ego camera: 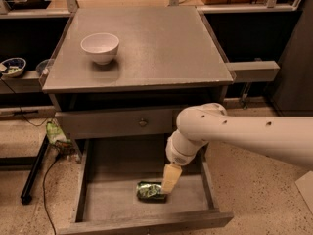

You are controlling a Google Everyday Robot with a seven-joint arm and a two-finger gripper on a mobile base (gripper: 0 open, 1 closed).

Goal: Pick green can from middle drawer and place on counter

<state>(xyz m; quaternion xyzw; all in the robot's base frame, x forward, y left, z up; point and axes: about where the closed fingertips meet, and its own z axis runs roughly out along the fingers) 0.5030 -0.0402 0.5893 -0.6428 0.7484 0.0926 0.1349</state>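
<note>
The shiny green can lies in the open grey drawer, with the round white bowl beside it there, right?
No. The camera view shows the round white bowl up on the flat grey counter. The shiny green can does lie in the open grey drawer, with the robot's tool at it.

Single view only. The scene was viewed from high on the near side, with the camera tilted steeply down and faced toward the far side. The counter (161, 43) was framed in the far half, the open middle drawer (107, 199) at the near edge. The gripper (169, 182) was seen low inside the drawer, slightly right of centre.
</note>
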